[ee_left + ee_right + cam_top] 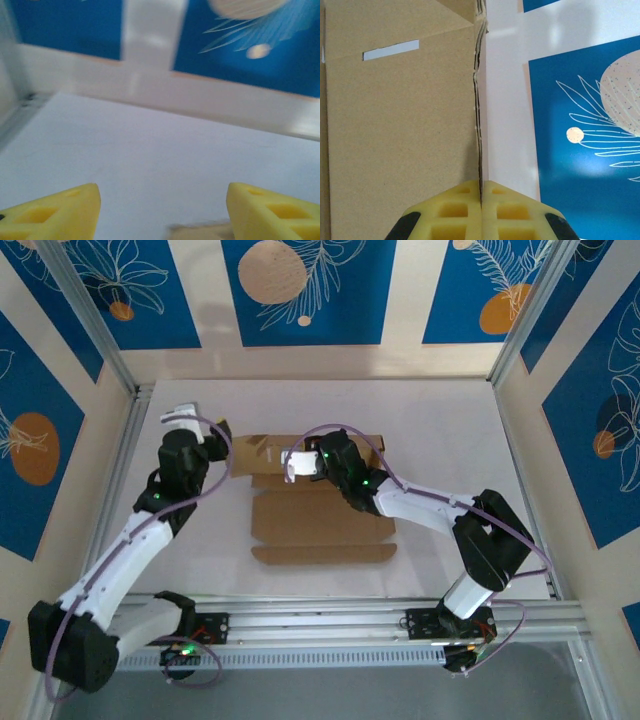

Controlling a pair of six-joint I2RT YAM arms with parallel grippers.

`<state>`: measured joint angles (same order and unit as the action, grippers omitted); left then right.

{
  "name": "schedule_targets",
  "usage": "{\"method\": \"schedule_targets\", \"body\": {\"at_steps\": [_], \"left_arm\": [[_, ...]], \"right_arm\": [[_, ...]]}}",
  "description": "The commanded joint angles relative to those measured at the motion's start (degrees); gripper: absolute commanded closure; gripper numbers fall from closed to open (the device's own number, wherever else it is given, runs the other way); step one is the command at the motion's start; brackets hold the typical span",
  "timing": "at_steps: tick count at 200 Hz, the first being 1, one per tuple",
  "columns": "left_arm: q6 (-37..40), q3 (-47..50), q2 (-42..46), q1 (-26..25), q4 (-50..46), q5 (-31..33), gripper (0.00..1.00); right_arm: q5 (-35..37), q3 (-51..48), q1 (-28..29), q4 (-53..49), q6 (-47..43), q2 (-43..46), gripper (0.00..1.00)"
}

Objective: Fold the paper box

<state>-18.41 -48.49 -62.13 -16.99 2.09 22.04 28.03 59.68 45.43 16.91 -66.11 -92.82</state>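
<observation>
As right hand point(481, 197) pinches paper box point(395, 130) edge, left hand point(162, 202) beside

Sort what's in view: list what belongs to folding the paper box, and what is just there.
Job:
plain brown corrugated-cardboard paper box
right pincer, shut on the box's cardboard edge
left pincer, open

Just there:
white table top
blue leaf-patterned wall panels
silver metal frame rail

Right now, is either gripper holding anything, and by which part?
The right gripper pinches the paper box by the edge of a raised panel; the left gripper is open and holds nothing.
</observation>
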Motion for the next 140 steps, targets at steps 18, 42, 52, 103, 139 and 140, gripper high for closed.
{"method": "schedule_targets", "body": {"at_steps": [18, 42, 52, 103, 139, 140], "left_arm": [[-6.2, -4.3, -13.4, 10.3, -5.5, -0.3, 0.36], [-5.1, -5.1, -21.4, 13.6, -3.1, -13.5, 0.36], [-3.7, -5.7, -24.2, 13.7, -2.9, -19.9, 0.37], [-8.4, 0.7, -23.2, 9.7, 5.2, -34.0, 0.44], [-13.6, 6.7, -20.7, 7.2, 13.0, -36.9, 0.44], [-13.7, 6.8, -20.6, 7.1, 13.2, -36.9, 0.44]], "right_arm": [[-0.7, -1.0, 0.7, 4.8, -1.5, 2.3, 1.00], [-0.8, -1.4, 0.8, 5.2, -1.1, 2.7, 1.00], [-0.8, -1.5, 0.8, 5.2, -0.8, 2.7, 1.00], [-0.3, -1.1, 1.2, 5.7, 1.8, 1.2, 1.00], [0.1, -1.4, 2.0, 6.6, 3.0, 0.2, 1.00], [0.1, -1.4, 2.0, 6.6, 3.1, 0.2, 1.00]]}}
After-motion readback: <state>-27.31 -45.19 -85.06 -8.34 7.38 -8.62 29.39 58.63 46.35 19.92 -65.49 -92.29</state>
